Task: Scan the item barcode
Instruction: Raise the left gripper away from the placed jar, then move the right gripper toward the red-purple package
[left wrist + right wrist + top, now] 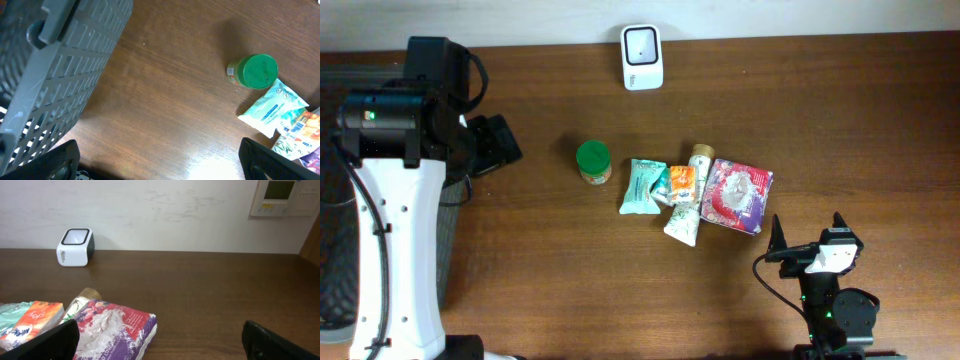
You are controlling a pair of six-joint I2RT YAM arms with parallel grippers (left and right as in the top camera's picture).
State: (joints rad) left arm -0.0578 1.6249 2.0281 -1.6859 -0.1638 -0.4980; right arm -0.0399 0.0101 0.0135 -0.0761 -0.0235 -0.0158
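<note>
Brown wood of the counter point(570, 290) carries everything. My left gripper point(165, 162) hangs with its fingers spread as wide as they go and nothing between them; below it is bare wood, with a grey slatted basket point(60, 65) off to one side. My right gripper point(161, 341) is just as wide and just as empty, low at the front of the counter and facing the wall.

The things to scan lie in a loose cluster mid-counter, between my two arms. A jar with a green lid point(593, 162) stands upright at the cluster's left end. Just beside it lies a teal tissue pack point(641, 186), then an orange packet point(681, 184) resting across a white and green tube point(684, 222). A purple and red bag point(737, 195) lies against the tube, nearest my right gripper. I cannot see a barcode on any of them.

A white scanner point(642, 57) sits at the back edge by the wall, well apart from the cluster. A pale wall panel point(285, 197) hangs high on the wall.
</note>
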